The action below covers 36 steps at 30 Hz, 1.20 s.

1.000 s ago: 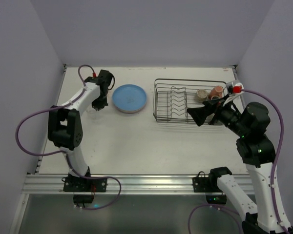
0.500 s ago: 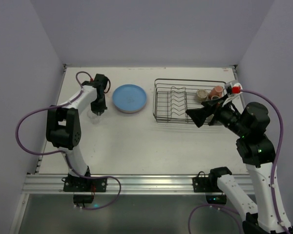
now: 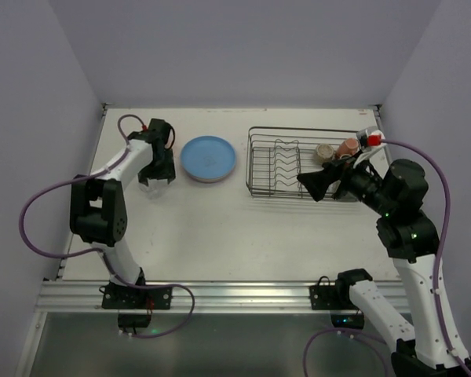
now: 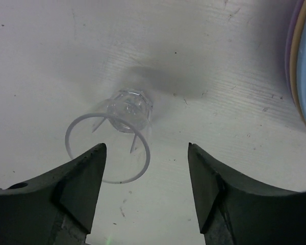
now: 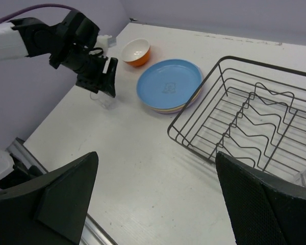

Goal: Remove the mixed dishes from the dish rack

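Near the left edge of the white table, a clear glass: upright, mouth up, long axis vertical. Either side of it, the parted fingers of the left end effector. Near it, along the far edge, a blue-topped plate stack; toward the far left corner, an orange bowl. By the far right corner, the dish rack, long side along the far edge, mugs at its right end. Above its near side, the right end effector, spread wide, empty. Pale lilac walls on three sides.
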Each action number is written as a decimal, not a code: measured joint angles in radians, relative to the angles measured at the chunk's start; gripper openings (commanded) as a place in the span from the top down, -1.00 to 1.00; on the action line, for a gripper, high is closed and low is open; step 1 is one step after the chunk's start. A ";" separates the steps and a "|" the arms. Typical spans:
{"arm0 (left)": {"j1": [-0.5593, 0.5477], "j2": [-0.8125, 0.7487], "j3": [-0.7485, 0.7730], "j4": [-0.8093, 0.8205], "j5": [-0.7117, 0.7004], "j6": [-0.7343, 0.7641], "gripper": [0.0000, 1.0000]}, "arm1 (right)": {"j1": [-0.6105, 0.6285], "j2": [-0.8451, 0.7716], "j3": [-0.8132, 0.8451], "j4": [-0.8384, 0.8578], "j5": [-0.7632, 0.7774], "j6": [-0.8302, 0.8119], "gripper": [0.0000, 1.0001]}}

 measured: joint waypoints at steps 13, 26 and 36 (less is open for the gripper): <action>-0.120 -0.417 0.039 -0.008 0.026 -0.001 -1.00 | 0.003 0.326 0.038 -0.066 0.470 0.043 -0.98; -0.380 -1.020 -0.464 0.274 0.154 0.022 -1.00 | -0.104 0.832 0.219 -0.262 0.623 -0.040 -0.95; -0.381 -1.013 -0.535 0.314 0.188 0.031 -1.00 | -0.139 0.984 0.251 -0.295 0.610 -0.083 -0.63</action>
